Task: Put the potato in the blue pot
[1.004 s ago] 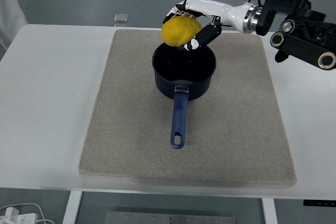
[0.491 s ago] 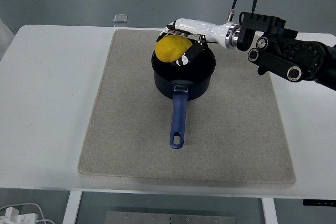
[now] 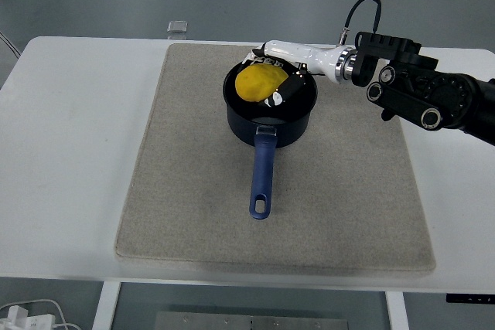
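Now the robot's white-and-black right hand has sunk from above the rim into the dark blue long-handled pot near the far edge of the beige mat, fingers still clasped around the yellow lumpy potato. Only letting go seems left, I'd say.

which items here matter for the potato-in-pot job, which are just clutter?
Job:
potato, gripped by the right hand, down inside the pot
blue pot, handle toward the near edge

Lying about:
grey mat under the pot
small clear object at the table's far edge
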